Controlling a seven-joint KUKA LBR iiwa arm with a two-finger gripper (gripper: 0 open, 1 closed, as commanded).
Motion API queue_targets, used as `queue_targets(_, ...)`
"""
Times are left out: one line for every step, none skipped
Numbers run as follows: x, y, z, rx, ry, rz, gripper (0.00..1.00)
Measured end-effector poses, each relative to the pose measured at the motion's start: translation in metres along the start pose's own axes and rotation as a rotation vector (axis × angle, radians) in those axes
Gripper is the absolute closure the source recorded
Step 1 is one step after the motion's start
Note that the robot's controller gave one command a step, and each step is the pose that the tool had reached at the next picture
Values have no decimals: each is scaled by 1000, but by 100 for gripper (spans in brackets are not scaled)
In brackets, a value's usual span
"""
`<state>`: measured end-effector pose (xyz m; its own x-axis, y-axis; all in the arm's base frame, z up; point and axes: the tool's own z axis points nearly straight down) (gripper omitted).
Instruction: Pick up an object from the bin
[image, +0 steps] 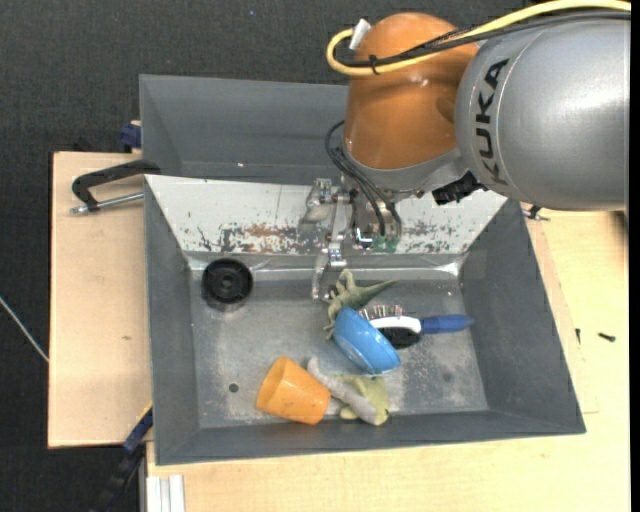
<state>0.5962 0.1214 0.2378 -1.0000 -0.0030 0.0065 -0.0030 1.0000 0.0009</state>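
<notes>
1. Olive-green spiky toy (352, 293) lies at the middle of the grey bin (172, 330), just right of the gripper (323, 285) and touching or nearly touching its tip.
2. The arm (560, 100) enters from the upper right of the frame. Its orange wrist cover (405, 95) sits over the bin's back wall, and the gripper hangs straight down from it to the floor.
3. Whether the claw is released or clenched cannot be told from this angle, nor whether it has the toy.
4. The toy's thin limbs splay to the right and to the lower left. Its lower end is hidden behind a blue bowl (362, 343), so its long axis is unclear.
5. The bowl is tilted on its side, just below the toy, and a brush with a blue handle (443, 323) lies against its right side, handle pointing right.
6. An orange cup (292, 392) lies tipped near the bin's front wall, with a pale oblong thing (362, 400) just right of it.
7. A black round thing (227, 281) sits well apart at the left.
</notes>
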Motion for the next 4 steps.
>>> queue_targets(46,-48,101,2,2,-8,0)
queue_targets(22,-84,153,-3,-12,0,0)
queue_targets(22,-86,155,-2,-9,4,100)
queue_targets(45,-101,22,-1,-19,38,100)
